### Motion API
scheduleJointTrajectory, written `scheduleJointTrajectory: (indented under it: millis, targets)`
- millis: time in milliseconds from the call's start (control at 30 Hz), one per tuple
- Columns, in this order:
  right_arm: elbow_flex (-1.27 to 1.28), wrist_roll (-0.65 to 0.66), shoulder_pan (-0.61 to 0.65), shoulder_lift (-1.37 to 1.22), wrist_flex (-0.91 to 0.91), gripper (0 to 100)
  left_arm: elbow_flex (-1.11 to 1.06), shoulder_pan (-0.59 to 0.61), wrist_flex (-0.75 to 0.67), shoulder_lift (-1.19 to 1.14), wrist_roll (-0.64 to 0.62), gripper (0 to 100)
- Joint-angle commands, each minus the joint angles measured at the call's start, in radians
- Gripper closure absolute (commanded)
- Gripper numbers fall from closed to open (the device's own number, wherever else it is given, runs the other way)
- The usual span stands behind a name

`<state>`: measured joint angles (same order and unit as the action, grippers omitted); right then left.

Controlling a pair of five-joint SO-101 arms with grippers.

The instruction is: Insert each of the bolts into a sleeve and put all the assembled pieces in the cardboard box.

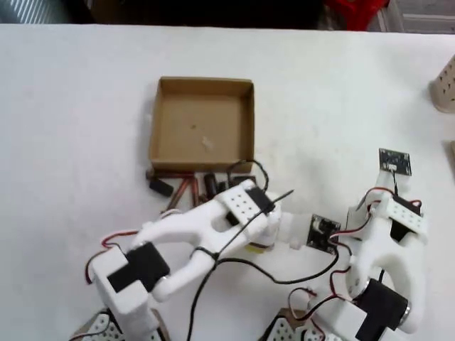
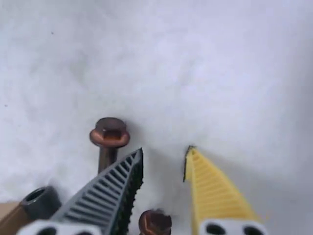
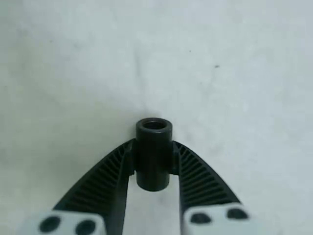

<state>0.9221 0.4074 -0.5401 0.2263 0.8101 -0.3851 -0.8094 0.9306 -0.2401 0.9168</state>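
The cardboard box [image 1: 202,124] stands open on the white table, with nothing in it that I can make out. Copper bolts [image 1: 186,188] and black sleeves [image 1: 211,181] lie in a cluster just in front of it. My left arm [image 1: 213,220] reaches over that cluster. My left gripper [image 2: 164,152] is open close above the table. One bolt head [image 2: 155,223] shows between its fingers, another bolt [image 2: 109,134] lies just outside the black finger, and a sleeve [image 2: 40,200] sits by the box corner. My right gripper [image 3: 153,161] is shut on a black sleeve [image 3: 153,142], bore facing outward, over bare table at the right.
The right arm [image 1: 391,234] stands at the right front, apart from the box. Loose cables [image 1: 284,273] run between the two arms. A beige perforated object [image 1: 444,89] sits at the table's right edge. The table's far edge runs along the top of the high view.
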Motion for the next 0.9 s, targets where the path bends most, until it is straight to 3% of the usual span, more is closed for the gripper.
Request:
scheduleJointTrajectory:
  millis: [0, 167, 300, 600, 867]
  targets:
    - [-0.006, -0.002, 0.015, 0.030, -0.010, 98.1, 0.040, 0.013, 0.003, 0.102, -0.023, 85]
    - [-0.005, -0.002, 0.015, 0.030, -0.010, 98.1, -0.035, 0.038, -0.029, 0.226, -0.023, 79]
    - [-0.005, 0.026, 0.015, 0.030, -0.010, 98.1, -0.064, 0.036, -0.114, 0.219, -0.025, 79]
    - [0.002, 0.031, 0.015, 0.031, -0.010, 98.1, 0.098, 0.065, -0.086, 0.025, -0.018, 80]
    - [0.002, 0.031, 0.015, 0.031, -0.010, 98.1, 0.109, 0.074, -0.072, -0.041, -0.014, 80]
